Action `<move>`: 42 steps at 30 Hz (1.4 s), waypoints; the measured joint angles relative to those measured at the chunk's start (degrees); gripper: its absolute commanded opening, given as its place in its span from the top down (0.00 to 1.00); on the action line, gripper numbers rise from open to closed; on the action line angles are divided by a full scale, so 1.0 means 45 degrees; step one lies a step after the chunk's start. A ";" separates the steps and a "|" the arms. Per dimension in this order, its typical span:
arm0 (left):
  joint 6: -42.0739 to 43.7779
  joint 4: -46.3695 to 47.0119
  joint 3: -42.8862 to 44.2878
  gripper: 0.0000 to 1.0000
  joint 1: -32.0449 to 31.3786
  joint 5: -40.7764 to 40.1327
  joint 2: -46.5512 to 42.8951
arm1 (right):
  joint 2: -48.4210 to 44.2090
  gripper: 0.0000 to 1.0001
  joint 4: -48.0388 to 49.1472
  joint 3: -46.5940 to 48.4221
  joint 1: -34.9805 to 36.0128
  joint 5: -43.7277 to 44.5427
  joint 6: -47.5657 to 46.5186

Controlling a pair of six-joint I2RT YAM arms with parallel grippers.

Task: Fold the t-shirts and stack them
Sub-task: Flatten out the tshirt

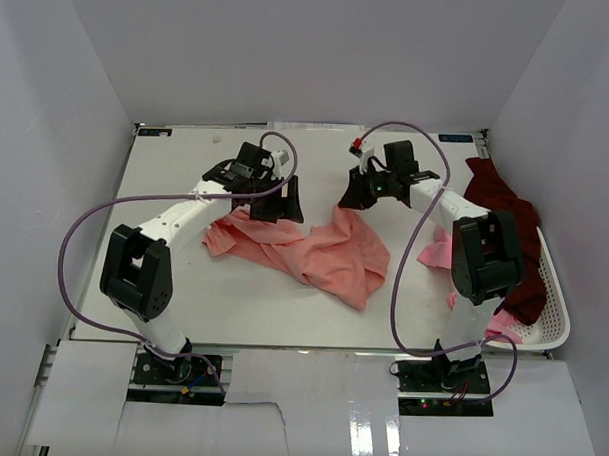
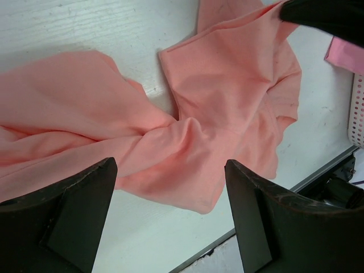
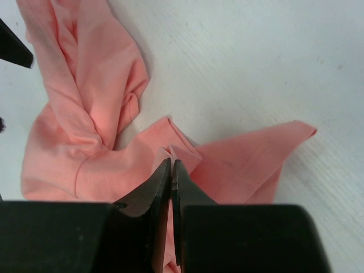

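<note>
Three shirts are on our list from the overhead camera. First, a crumpled salmon-pink cloth t-shirt [image 1: 314, 250] lies spread on the white table [image 1: 182, 294], in the middle between the two arms. Second, a dark maroon cloth t-shirt [image 1: 500, 210] is draped over the far end of the white slotted plastic basket [image 1: 557, 297] at the table's right edge. Third, a lighter pink cloth t-shirt [image 1: 439, 255] shows beside and behind the right arm, at the basket. We see the left gripper [image 1: 277, 205] over the salmon-pink t-shirt's far left part and the right gripper [image 1: 347, 201] at its far edge.

Left wrist camera: we note both black fingers standing wide apart above the salmon-pink t-shirt, with nothing between them. The cloth below is twisted at its middle. The right gripper's black tip shows at the top right corner, and a strip of the lighter pink t-shirt and the basket wall at the right edge.

Right wrist camera: we record the jaws pressed together, pinching a small raised fold of the salmon-pink t-shirt. The rest of the shirt trails off to the upper left on the table.
</note>
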 measured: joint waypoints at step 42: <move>0.5591 0.5945 0.0549 0.16 0.1996 0.5571 0.1190 | -0.1928 0.92 -0.4551 0.8325 -0.1821 0.0520 0.1996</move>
